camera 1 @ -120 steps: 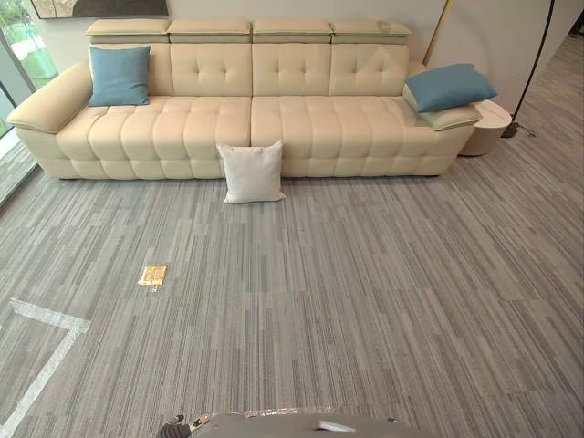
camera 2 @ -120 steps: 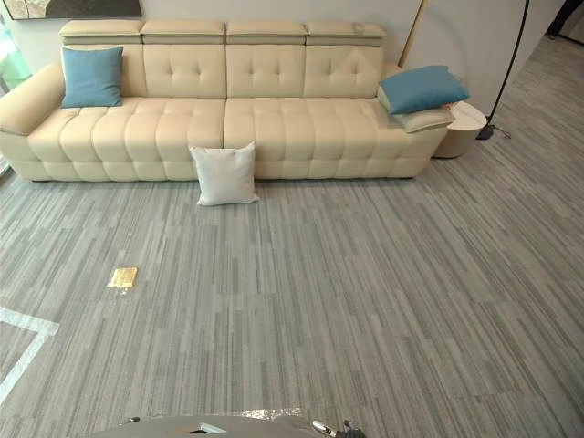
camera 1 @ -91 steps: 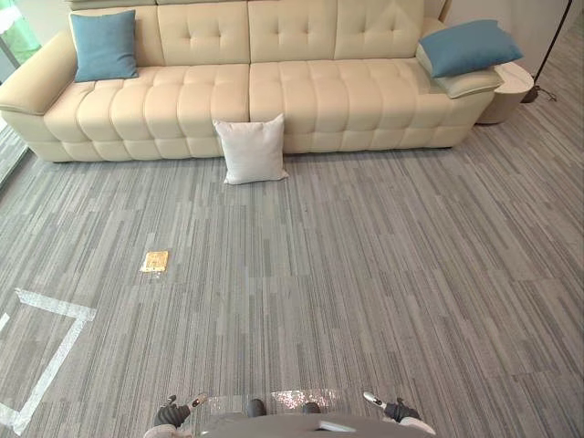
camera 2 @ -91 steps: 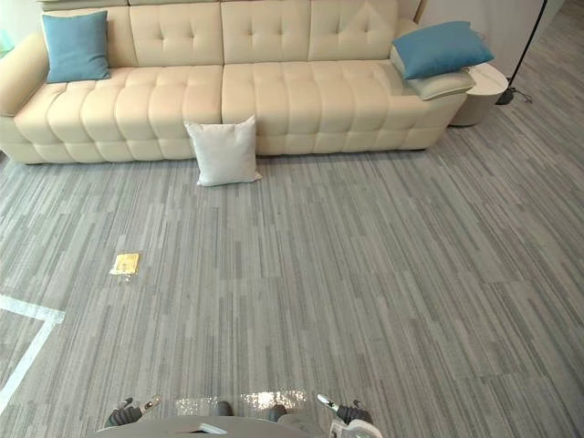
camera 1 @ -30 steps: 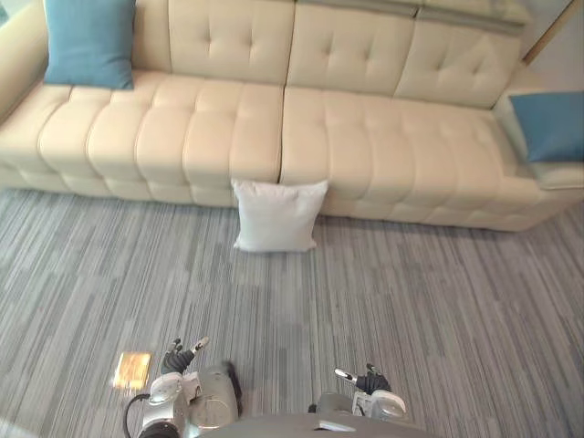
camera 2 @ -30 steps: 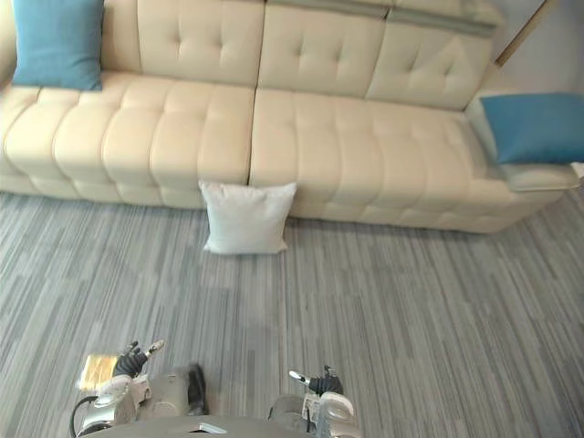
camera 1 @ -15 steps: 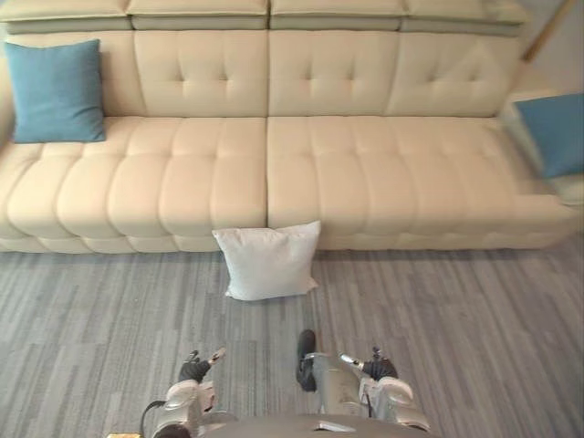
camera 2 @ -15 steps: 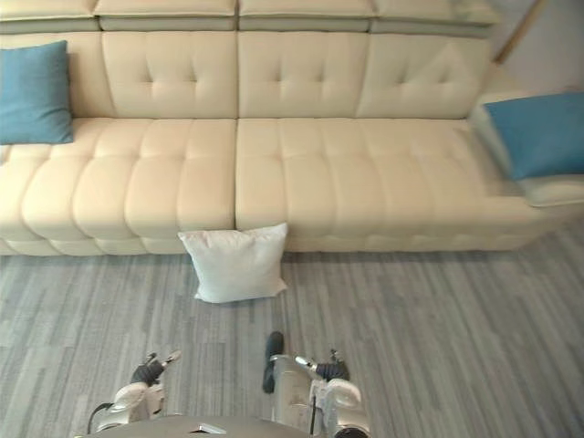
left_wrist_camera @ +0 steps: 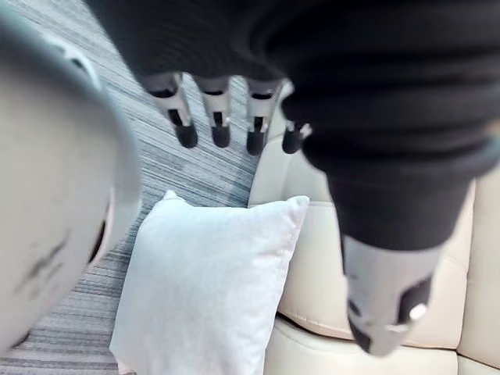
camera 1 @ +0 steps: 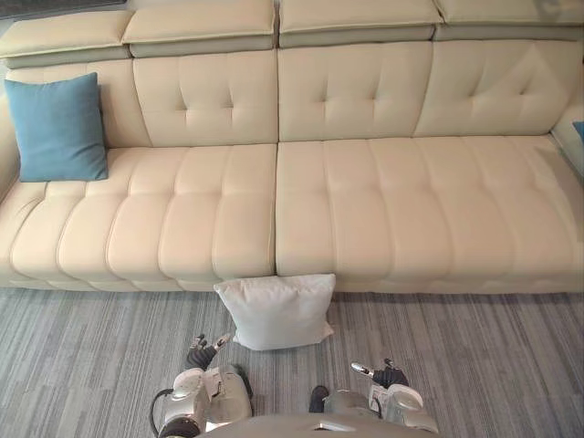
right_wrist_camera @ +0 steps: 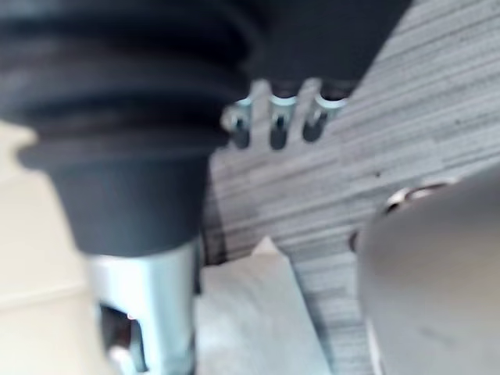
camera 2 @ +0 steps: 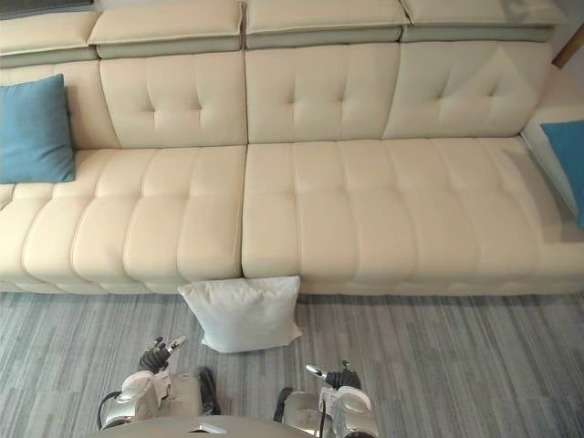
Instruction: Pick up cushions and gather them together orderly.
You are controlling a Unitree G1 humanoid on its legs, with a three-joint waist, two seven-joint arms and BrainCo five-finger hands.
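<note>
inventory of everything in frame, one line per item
sofa: 1, cream, against the back, spans the view
left blue cushion: 1, blue, upright on the sofa's left end against the backrest
right blue cushion: 1, blue, sofa's right end, cut off by the view's edge
white cushion: 1, white, on the floor, leaning on the sofa front near its middle
floor: 1, grey striped carpet
left hand: 1, open, empty, just short of the white cushion
right hand: 1, open, empty, low right

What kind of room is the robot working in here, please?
Probably a living room or lounge: a long cream tufted sofa, a blue cushion on it, and a white cushion on grey striped carpet.
</note>
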